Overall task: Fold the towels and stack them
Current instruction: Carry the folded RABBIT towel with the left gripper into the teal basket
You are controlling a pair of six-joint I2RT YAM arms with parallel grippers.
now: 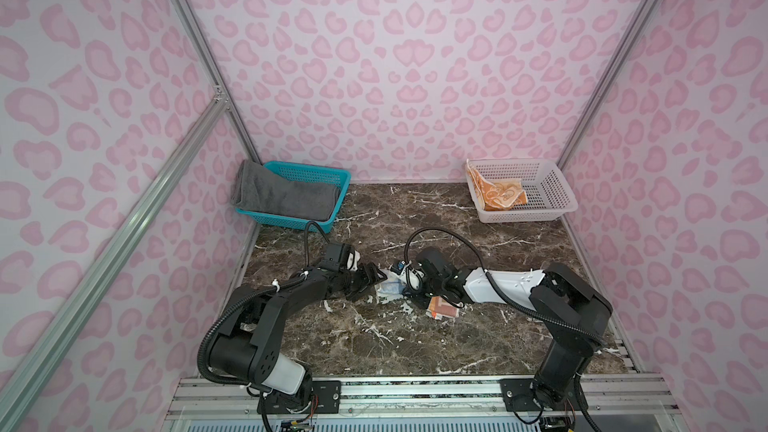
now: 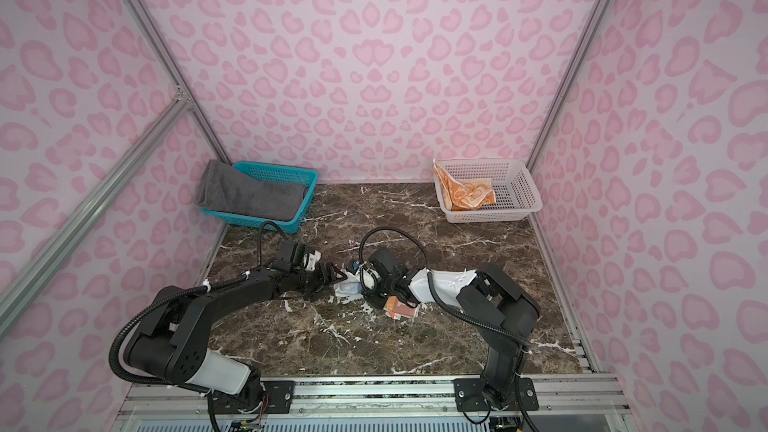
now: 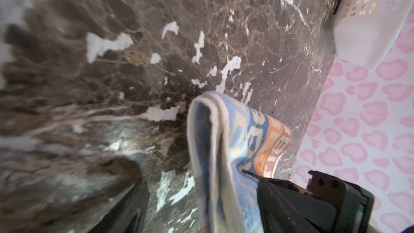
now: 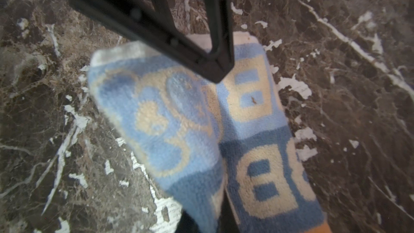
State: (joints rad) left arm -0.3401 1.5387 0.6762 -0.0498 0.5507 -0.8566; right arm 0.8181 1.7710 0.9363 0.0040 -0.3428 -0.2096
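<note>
The multicolour block-lettered towel (image 1: 388,288) (image 2: 348,286) lies bunched at the middle of the marble table, and its orange end (image 1: 444,310) shows under the right arm. My right gripper (image 4: 221,220) (image 1: 405,284) is shut on a pinched fold of this towel (image 4: 179,119). My left gripper (image 3: 192,175) (image 1: 372,278) is open, with the raised towel edge (image 3: 224,142) between its jaws and resting against one finger (image 3: 291,198). That gripper's finger (image 4: 208,63) hovers over the towel in the right wrist view. A folded dark grey towel (image 1: 286,197) fills the teal basket. An orange towel (image 1: 498,195) lies in the white basket.
The teal basket (image 1: 328,172) stands at the back left and the white basket (image 1: 548,189) at the back right, both against the pink patterned wall. The dark marble table (image 1: 415,338) runs to an aluminium rail (image 1: 415,384) at the front, where both arm bases sit.
</note>
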